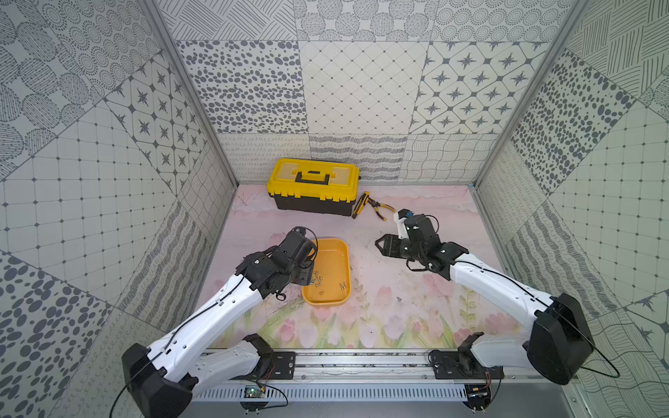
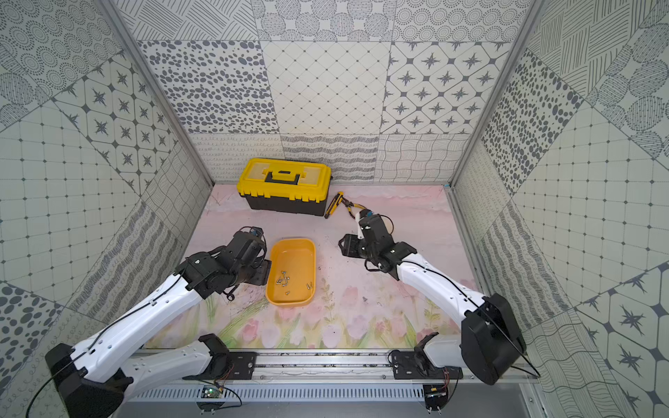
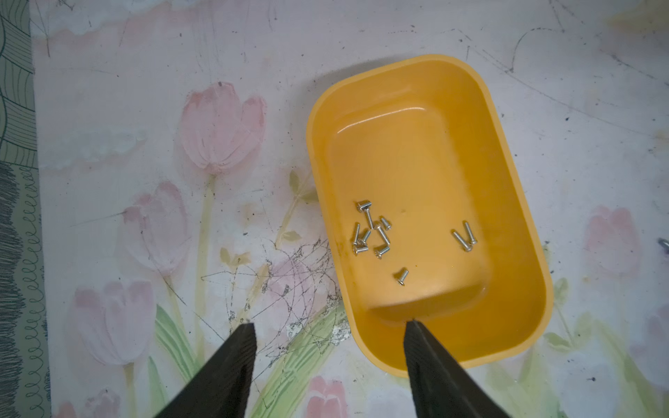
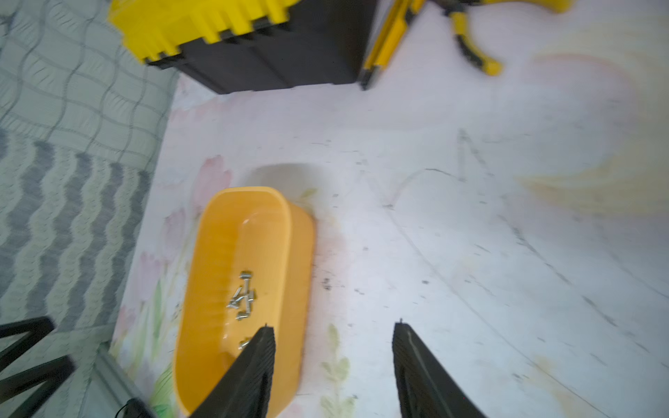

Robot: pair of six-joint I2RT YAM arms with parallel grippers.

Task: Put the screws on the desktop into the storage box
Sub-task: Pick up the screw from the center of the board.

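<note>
The storage box (image 1: 331, 253) (image 2: 293, 253) is a shallow yellow-orange tray in the middle of the pink tulip-printed desktop (image 1: 398, 275). Several small silver screws (image 1: 318, 279) (image 3: 373, 231) (image 4: 243, 296) lie inside it. One screw (image 1: 399, 299) (image 2: 365, 299) lies on the desktop to the tray's right. My left gripper (image 1: 310, 270) (image 3: 330, 323) hangs open and empty over the tray's left rim, one fingertip over the tray and one over the mat. My right gripper (image 1: 379, 246) (image 4: 333, 325) is open and empty, raised to the right of the tray.
A yellow-and-black toolbox (image 1: 313, 184) stands at the back wall. Yellow-handled pliers (image 1: 378, 208) and a yellow-black tool (image 1: 360, 205) lie to its right, just behind my right wrist. Patterned walls close in the left, right and back sides.
</note>
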